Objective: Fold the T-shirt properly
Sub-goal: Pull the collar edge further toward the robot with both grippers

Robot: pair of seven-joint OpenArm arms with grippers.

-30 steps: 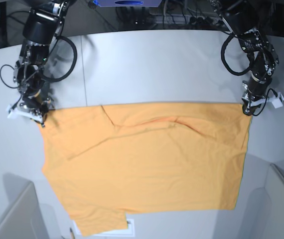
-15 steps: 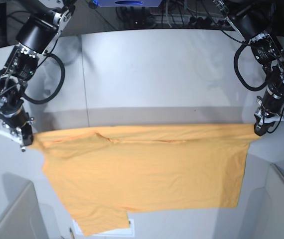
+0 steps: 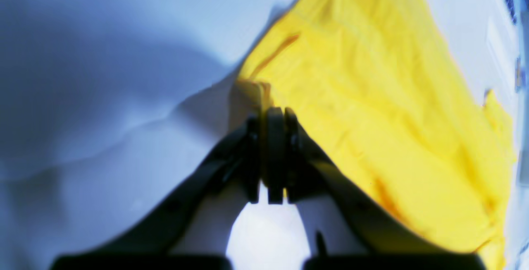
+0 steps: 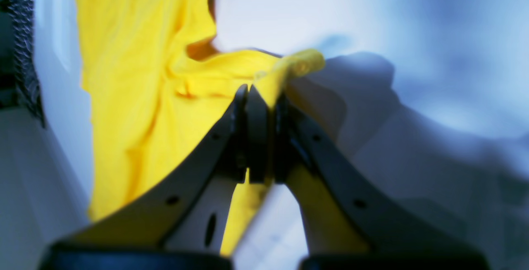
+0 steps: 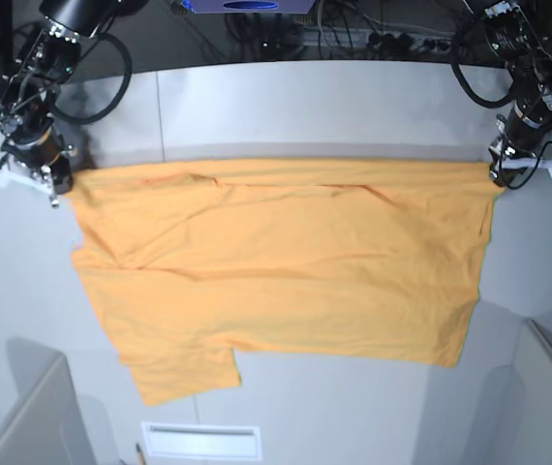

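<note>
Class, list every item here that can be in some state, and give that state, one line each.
T-shirt: partly folded, one side and its sleeve folded in, plain side up, far corners pinched and stretched taut.
Left gripper: shut on the T-shirt's corner.
Right gripper: shut on the T-shirt's other far corner.

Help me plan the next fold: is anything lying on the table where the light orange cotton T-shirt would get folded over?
Nothing visible: the table around the light orange cotton T-shirt looks bare.
</note>
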